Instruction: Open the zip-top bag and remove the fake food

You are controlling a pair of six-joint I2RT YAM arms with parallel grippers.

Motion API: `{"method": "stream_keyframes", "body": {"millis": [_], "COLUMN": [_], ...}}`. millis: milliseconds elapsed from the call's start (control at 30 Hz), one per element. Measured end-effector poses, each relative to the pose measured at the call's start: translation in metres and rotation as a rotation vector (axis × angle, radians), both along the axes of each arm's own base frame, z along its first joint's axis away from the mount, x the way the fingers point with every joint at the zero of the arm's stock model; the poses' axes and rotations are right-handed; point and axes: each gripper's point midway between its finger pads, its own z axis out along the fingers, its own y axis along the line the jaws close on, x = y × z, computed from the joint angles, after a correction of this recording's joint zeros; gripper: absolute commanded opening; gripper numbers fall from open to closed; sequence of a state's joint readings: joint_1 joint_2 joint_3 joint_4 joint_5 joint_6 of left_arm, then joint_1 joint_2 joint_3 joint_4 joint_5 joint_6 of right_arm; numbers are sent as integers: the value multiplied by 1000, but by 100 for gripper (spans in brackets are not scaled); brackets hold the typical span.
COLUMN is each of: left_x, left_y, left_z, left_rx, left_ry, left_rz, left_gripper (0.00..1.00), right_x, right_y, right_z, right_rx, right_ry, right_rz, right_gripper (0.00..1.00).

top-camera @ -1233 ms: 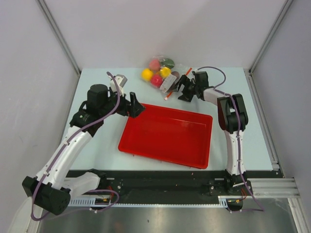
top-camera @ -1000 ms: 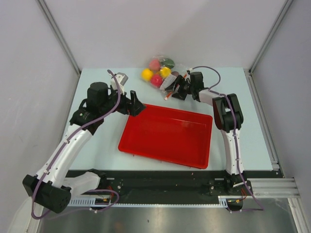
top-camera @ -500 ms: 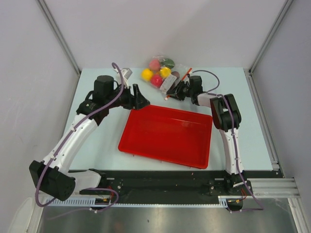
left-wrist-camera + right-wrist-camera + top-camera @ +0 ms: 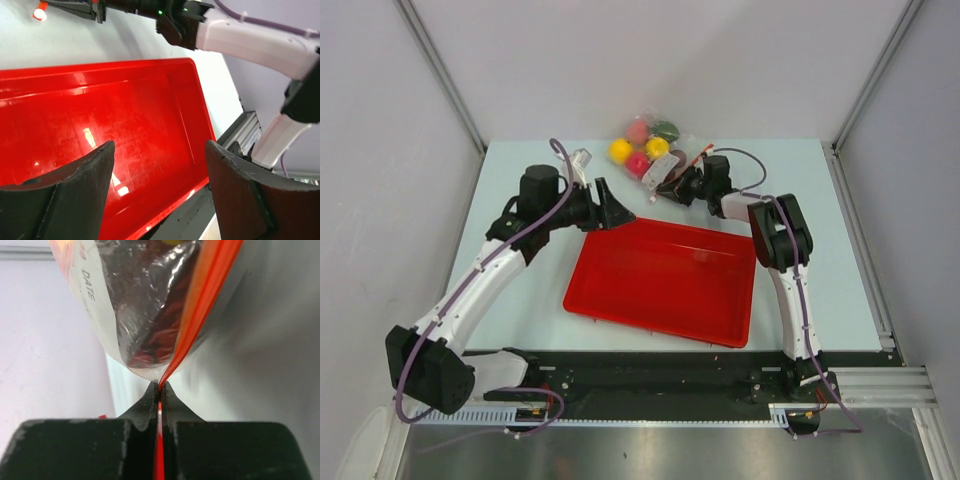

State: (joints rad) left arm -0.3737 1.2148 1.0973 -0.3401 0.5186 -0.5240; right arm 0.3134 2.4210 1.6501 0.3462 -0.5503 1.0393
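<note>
Right hand [image 4: 160, 390] clamps the zip-top bag's [image 4: 131, 315] orange zip strip [image 4: 210, 280]; left hand [image 4: 159, 155], jaws apart, probably must grip the strip's white-tipped end next.

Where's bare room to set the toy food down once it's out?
The red tray is bare inside. The table is also free right of the right arm and in its far-left corner. Crowded: far middle, where the right gripper pinches the zip-top bag and the open left gripper hovers.

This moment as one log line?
right gripper: jaws shut on bag zip | left gripper: jaws open near tray | food: in bag
</note>
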Motion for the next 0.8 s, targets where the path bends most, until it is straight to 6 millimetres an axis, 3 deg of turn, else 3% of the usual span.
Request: {"method": "stream_keyframes", "body": {"millis": [100, 167, 300, 500, 600, 800], "left_x": [13, 21, 44, 91, 116, 148], "left_y": [-5, -10, -21, -32, -34, -34], "left_z": [-9, -19, -41, -53, -52, -69], "left_rx": [-6, -24, -94, -203, -274, -376], "left_ry": [31, 72, 189, 291, 316, 407], "left_rz": [17, 26, 62, 122, 163, 234], "left_gripper": [66, 58, 50, 53, 53, 54], "right_x": [-5, -7, -13, -21, -26, -29], "right_y": [3, 5, 7, 11, 11, 12], "right_z": [15, 33, 69, 97, 101, 109], "right_rx": [44, 86, 160, 252, 293, 344], "right_ry": [62, 79, 85, 79, 90, 82], "right_rz": [-11, -8, 22, 73, 85, 101], "right_gripper": [0, 0, 0, 0, 0, 0]}}
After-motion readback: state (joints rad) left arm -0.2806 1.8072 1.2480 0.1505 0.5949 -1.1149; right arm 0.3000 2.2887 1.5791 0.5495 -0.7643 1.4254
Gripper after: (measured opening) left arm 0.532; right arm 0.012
